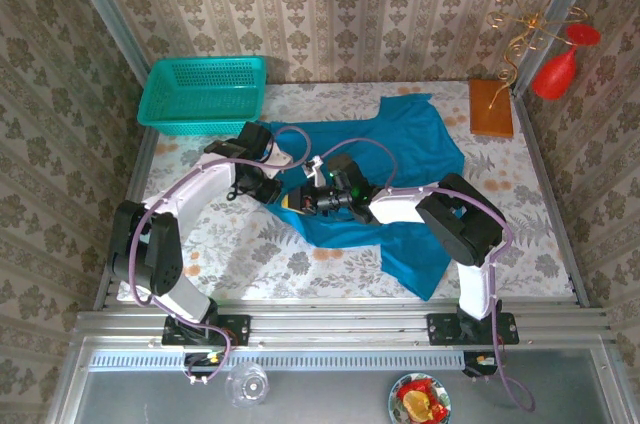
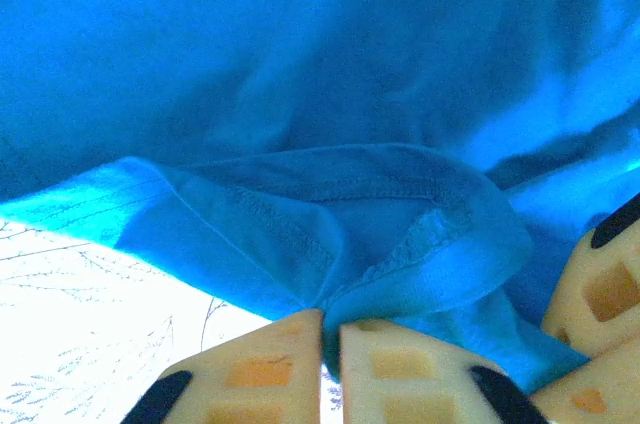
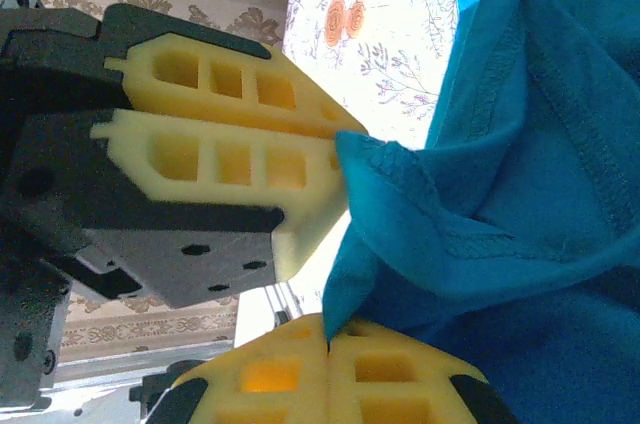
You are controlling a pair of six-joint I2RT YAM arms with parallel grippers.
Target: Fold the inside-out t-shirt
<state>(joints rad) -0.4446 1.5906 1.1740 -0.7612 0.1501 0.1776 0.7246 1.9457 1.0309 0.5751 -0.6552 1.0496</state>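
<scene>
judging progress: folding had barely begun. the t-shirt (image 1: pixel 425 144) lay rumpled and unfolded across the middle of the tabletop (image 1: pixel 250 259). left end effector (image 2: pixel 332 332) was closing on its stitched hem; right end effector (image 3: pixel 328 339) clamped the same hem just beside it. every fold was left to do.

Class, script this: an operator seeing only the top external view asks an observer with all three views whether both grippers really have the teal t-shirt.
Operator: Has the left gripper caught any cloth?
Observer: Almost. The left wrist view shows the left gripper closing on a stitched edge of the t-shirt.
Operator: And the right one?
Observer: In the right wrist view the right gripper is shut on the same bunched fold, close beside the left gripper.
</scene>
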